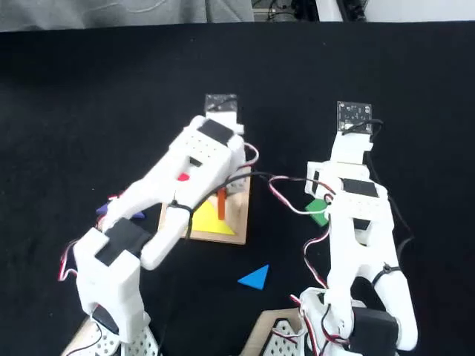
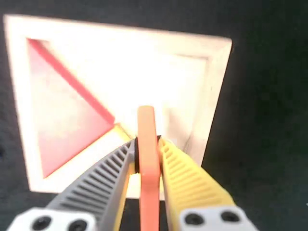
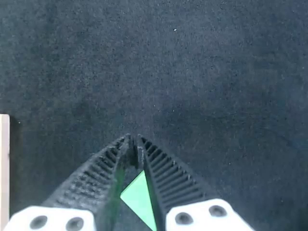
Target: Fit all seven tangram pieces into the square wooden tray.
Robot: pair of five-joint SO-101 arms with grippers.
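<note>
Nearest the arm bases, the blue triangle (image 1: 254,277) lies loose on the table (image 1: 415,67), well apart from the tray (image 1: 231,236); nothing there looks at risk. Farther out, the danger sits at the tray. The orange piece (image 2: 147,122) stands on edge over the tray's bare floor, near the red triangle (image 2: 62,130) and just beside the yellow triangle (image 1: 208,220). Let go upright, it would likely topple onto a neighbour or lean on the rim instead of seating flat. Pushed down crooked, it could jam or shove the tray.

The left gripper (image 2: 147,143) is narrowly parted, pinching the orange piece by its flat faces. The right gripper (image 3: 131,143) hangs over the table with its tips pressed together. The green square (image 3: 138,198) shows in the gap behind them, seemingly lying underneath rather than clamped.
</note>
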